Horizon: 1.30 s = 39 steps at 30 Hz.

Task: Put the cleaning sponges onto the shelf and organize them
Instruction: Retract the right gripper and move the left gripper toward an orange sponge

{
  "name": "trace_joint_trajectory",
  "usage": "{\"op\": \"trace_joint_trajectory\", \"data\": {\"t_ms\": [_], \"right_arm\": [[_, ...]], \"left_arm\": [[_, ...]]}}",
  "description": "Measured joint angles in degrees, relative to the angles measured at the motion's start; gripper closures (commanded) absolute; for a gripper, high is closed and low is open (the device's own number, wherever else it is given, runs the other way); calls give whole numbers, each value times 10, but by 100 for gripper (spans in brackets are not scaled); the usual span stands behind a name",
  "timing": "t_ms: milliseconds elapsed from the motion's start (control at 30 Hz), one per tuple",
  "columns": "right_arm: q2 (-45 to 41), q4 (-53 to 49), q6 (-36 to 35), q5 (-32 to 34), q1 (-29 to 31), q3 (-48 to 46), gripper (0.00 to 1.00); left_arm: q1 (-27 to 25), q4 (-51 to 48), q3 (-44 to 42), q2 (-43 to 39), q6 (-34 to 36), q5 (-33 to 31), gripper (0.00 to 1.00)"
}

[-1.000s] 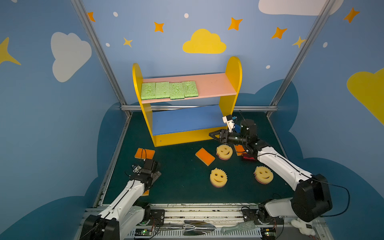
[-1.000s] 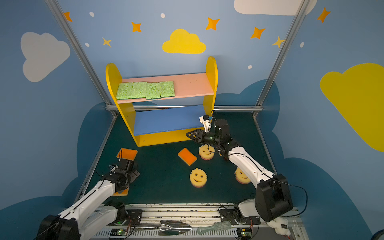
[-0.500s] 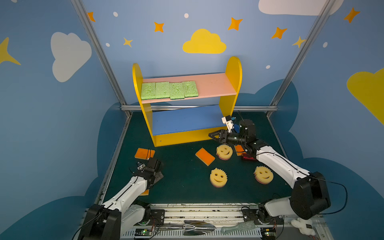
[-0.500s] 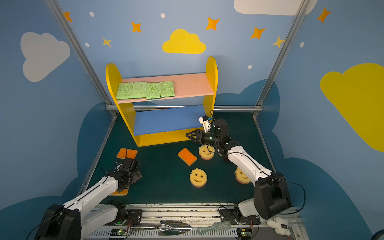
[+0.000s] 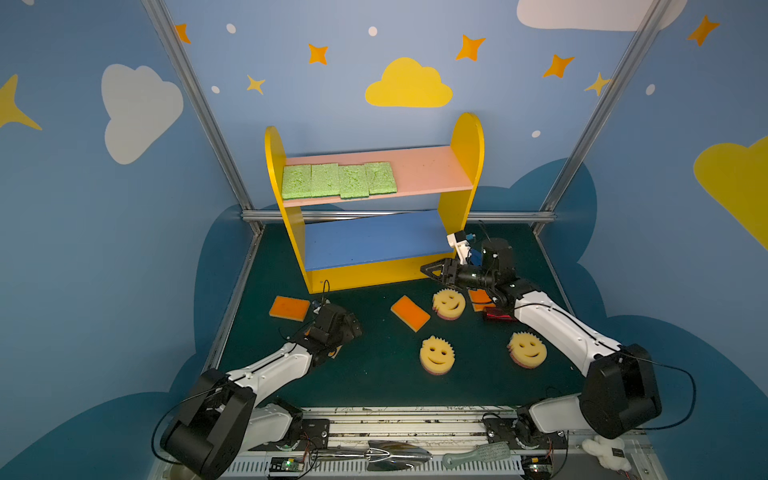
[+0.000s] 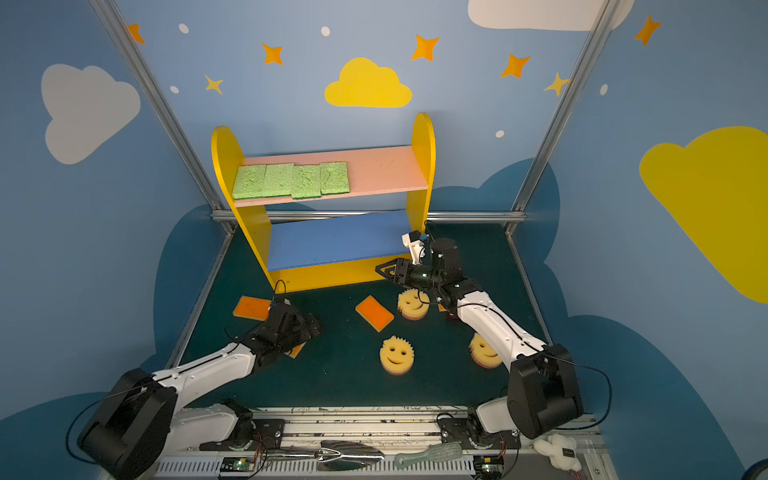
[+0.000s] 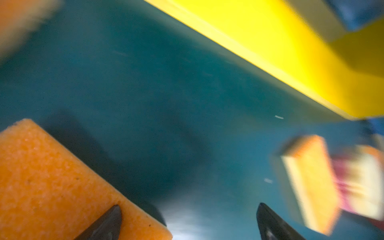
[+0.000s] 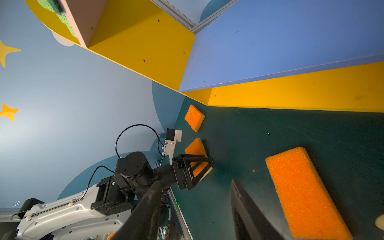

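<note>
**Shelf** (image 5: 467, 137): painted wood with round-topped yellow side panels. Four porous green sponges (image 5: 338, 180) lie flat, edge to edge, on its pink upper board.

**In front of the shelf:** round, notch-edged smiley sponges (image 5: 436, 355) and orange-topped rectangular sponges (image 5: 410, 312) lie on the green mat (image 5: 374, 386).

**Left gripper** (image 7: 189, 206): released, jaws wide, with one finger over a coarse orange sponge (image 7: 52, 176).

**Right gripper** (image 8: 195, 182): jaws parted and empty, at the shelf's front right corner.

Left arm (image 5: 270, 370) low near the worktop's (image 5: 374, 386) left edge, left tool (image 7: 188, 223) spread wide, right arm (image 5: 561, 328) stretched toward the back edge, right tool (image 5: 432, 270) parted, empty
</note>
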Motion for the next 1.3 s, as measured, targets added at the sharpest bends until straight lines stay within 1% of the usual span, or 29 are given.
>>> {"op": "trace_joint_trajectory", "data": {"t_ms": [100,267,367,433,500,567,633,700,767,867,933,1033,1300], "right_arm": [[-1,-9,0,-1,-8,0,47],[-1,-22,0,-7,-24,0,47],[-3,-35,0,-12,-35,0,47],[-7,-40,0,-15,-41,-1,47],[-11,-42,0,-16,-44,-5,47],[-13,-43,0,-19,-45,-7,48],[-13,-43,0,-23,-44,-10,48],[-12,-43,0,-26,-43,-15,49],[-11,-43,1,-27,-41,-20,49],[-4,-41,2,-27,-37,-24,49],[0,-40,2,-27,-34,-25,49],[2,-40,2,-27,-30,-25,49],[2,-44,0,-24,-28,-26,48]], "left_arm": [[-27,21,31,35,-3,37,2],[-67,35,90,78,-4,71,4],[-81,31,120,81,6,82,6],[-86,20,134,67,17,84,7],[-87,5,138,41,29,84,12],[-87,-18,138,5,40,81,25],[-86,-38,135,-33,52,78,34],[-83,-43,121,-69,56,71,42],[-79,-48,95,-99,56,63,44],[-70,-53,37,-128,43,45,43],[-64,-54,-6,-138,26,37,41],[-59,-54,-52,-143,-1,25,40],[-57,-39,-100,-140,-61,0,39]]}}
